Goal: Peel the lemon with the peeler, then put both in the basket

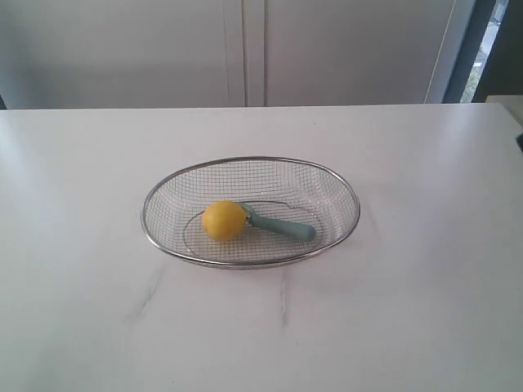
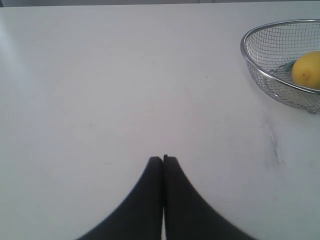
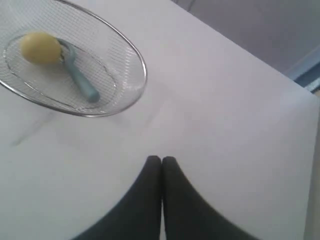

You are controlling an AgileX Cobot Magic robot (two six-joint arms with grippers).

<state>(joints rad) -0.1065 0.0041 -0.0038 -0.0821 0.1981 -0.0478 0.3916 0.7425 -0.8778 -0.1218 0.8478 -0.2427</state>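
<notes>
The lemon [image 1: 224, 220] lay in the dished floor of the basket [image 1: 249, 158], touching the head of the peeler [image 1: 286, 226], whose teal handle pointed away from it across the mesh. Both probably rested there because the wire floor slopes to its low middle, which would keep a round fruit from rolling. The peel looked evenly yellow, though from these views it could not be told whether any strip had been cut.

The left gripper [image 2: 163, 159] had its jaws pressed together on nothing, above bare table [image 1: 409, 310], with the basket well apart from it, ahead and off to one side. The right gripper [image 3: 161, 159] was likewise closed and empty, the basket well ahead of its tips and to the other side. Only a dark bit of the right arm showed at the right edge of the exterior view; the left arm was at rest, the right still moving. With both items in the basket, the placing part appeared satisfied; any further peeling would require a gripper to part its jaws and reach in for the handle.
</notes>
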